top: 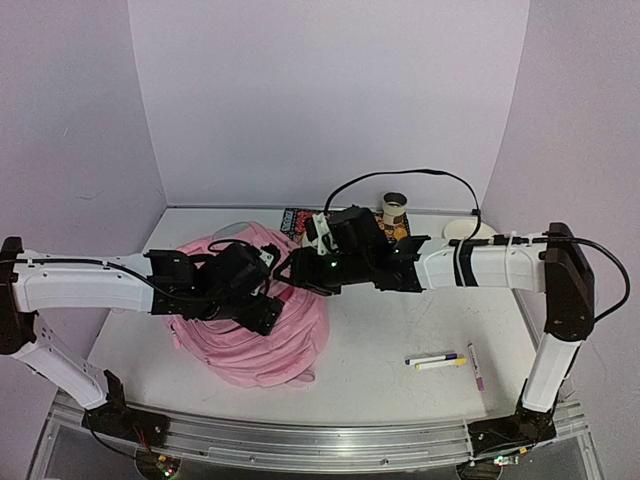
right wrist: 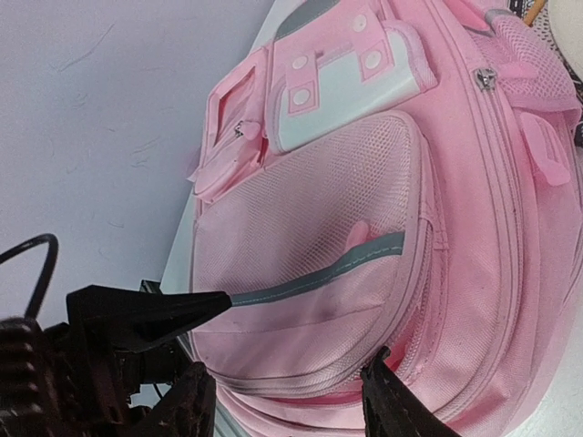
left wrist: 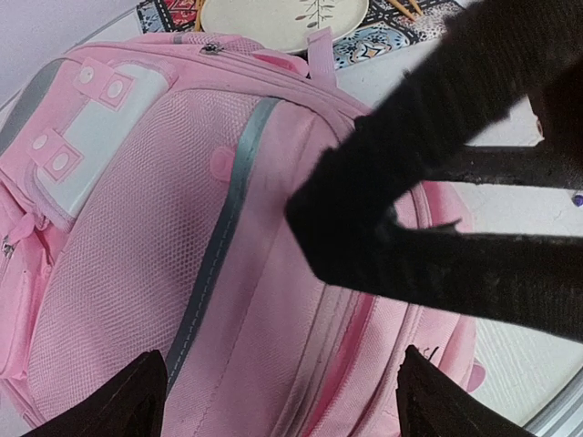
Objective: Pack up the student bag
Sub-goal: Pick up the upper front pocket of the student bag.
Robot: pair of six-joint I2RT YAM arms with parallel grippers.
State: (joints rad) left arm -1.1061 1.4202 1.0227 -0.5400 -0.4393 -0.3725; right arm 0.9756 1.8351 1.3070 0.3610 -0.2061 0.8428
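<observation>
The student bag [top: 270, 340], a soft pink backpack, lies on the white table left of centre, front side up. Its white patch [right wrist: 337, 82] and mesh front pocket with a grey stripe [left wrist: 228, 209] show in both wrist views. My left gripper [left wrist: 287, 401] hovers open over the bag's lower front panel with nothing between its fingers. My right gripper [right wrist: 287, 401] stands open, its fingertips straddling the lower edge of the front pocket by the zip seam. Both grippers meet above the bag in the top view, left [top: 262, 300] and right [top: 290, 270].
A paper cup [top: 394, 208] and a patterned mat [top: 298, 220] sit behind the bag. A cream plate [left wrist: 273, 18] lies on that mat. Two markers [top: 435, 359] and a purple pen [top: 475, 365] lie at the front right. The right gripper's black fingers [left wrist: 410, 209] cross the left wrist view.
</observation>
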